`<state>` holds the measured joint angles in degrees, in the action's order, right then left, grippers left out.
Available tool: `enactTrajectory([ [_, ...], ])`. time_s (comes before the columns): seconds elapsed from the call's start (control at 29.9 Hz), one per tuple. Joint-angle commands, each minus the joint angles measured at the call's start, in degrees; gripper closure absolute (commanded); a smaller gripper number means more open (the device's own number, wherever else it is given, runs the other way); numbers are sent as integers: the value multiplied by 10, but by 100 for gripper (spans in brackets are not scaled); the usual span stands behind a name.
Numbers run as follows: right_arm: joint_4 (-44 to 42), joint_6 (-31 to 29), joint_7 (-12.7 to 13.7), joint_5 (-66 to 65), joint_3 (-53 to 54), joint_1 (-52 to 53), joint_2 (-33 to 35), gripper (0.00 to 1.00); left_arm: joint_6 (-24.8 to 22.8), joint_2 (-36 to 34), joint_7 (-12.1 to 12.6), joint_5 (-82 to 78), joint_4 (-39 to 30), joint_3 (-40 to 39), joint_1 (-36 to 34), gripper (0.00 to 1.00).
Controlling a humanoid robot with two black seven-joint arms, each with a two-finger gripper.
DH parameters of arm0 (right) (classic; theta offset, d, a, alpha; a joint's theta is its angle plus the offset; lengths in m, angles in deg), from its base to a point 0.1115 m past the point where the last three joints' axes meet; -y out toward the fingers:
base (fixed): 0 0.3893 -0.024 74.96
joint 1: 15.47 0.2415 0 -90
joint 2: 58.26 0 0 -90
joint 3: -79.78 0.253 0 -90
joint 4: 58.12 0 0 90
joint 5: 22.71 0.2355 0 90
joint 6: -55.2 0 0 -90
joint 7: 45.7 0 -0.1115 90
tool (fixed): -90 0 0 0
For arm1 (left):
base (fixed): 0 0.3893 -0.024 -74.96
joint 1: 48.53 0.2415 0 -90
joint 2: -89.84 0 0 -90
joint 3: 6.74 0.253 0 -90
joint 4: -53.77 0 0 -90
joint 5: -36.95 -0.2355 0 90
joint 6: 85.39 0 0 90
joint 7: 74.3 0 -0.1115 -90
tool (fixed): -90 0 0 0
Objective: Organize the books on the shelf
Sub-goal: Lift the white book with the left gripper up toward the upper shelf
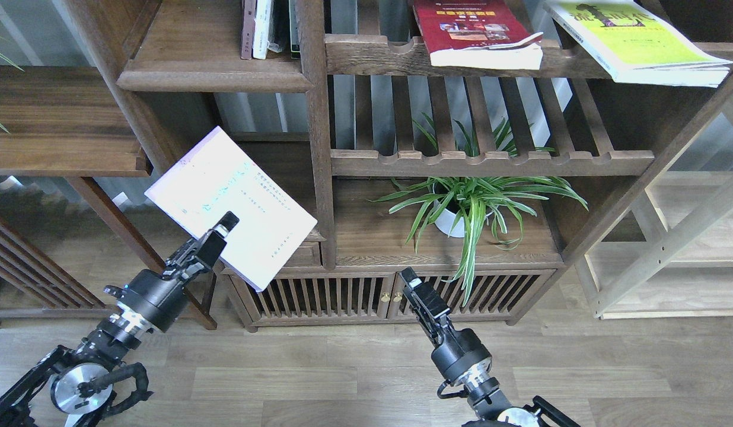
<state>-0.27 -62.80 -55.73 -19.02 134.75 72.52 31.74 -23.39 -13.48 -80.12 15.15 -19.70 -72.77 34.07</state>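
My left gripper [223,230] is shut on the near edge of the pale lavender-white book [230,196]. It holds the book tilted in the air, in front of the bookcase's lower left opening. The shelf [194,53] is the solid dark-brown board with a moulded lip above the book, and narrow upright volumes [261,26] stand at its right end. The dark red book [476,29] and the yellow-green book [633,38] lie on the top slatted rack [378,56], overhanging its front rail. My right gripper [418,293] hovers low before the cabinet doors with nothing in it, and its fingers cannot be told apart.
A potted spider plant [470,204] sits on the lower right board under a second slatted rack [491,161]. A slatted-door cabinet [319,296] forms the base. Another dark board [58,118] juts out at the left. A pale light-wood unit [687,255] stands at the right.
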Motion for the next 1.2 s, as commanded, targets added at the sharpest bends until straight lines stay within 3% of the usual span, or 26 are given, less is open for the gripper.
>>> enactTrajectory([
  [0.0,0,0,0,-1,3,2,0,31,0,22,2,-31,-14,-42,12,97],
  [0.53,-6,0,0,0,3,4,0,29,0,14,19,-173,-51,-148,53,97],
  [0.74,-9,0,0,1,2,11,0,29,0,-5,50,-185,-52,-159,57,97],
  [0.87,-12,0,-1,0,2,15,0,28,0,-8,53,-222,-52,-178,57,97],
  [1.17,-21,0,-1,-1,2,18,0,6,0,-25,81,-231,-94,-203,58,97],
])
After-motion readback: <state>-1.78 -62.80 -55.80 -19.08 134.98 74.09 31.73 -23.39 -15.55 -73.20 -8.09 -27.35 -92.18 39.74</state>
